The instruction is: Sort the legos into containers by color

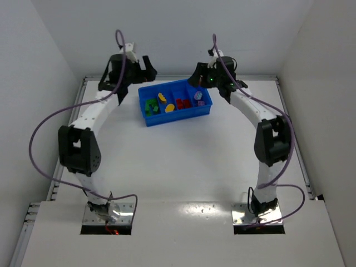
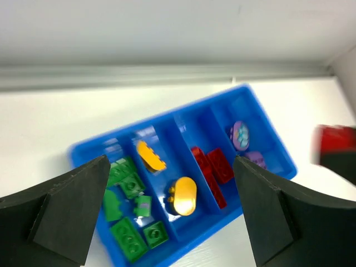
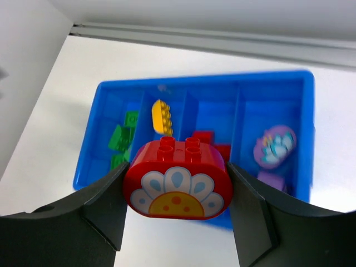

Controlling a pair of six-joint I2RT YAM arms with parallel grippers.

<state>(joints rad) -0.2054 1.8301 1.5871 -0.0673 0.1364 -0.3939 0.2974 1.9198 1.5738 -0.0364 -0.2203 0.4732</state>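
Note:
The blue tray (image 1: 207,109) sits at the back centre of the table, its four compartments holding green (image 1: 151,106), yellow (image 1: 169,108), red (image 1: 182,103) and purple (image 1: 198,96) legos. In the left wrist view the tray (image 2: 261,114) holds several green bricks (image 2: 129,238), two yellow (image 2: 183,196), red ones (image 2: 221,164) and purple ones (image 2: 240,135). My left gripper (image 2: 169,214) is open and empty above the tray's left side. My right gripper (image 3: 177,189) is shut on a red lego (image 3: 177,181) with a flower print, held above the tray (image 3: 108,92) near its front edge.
White walls close in the table on the left, back and right. A metal rail (image 2: 167,75) runs along the back edge behind the tray. Purple cables loop beside both arms.

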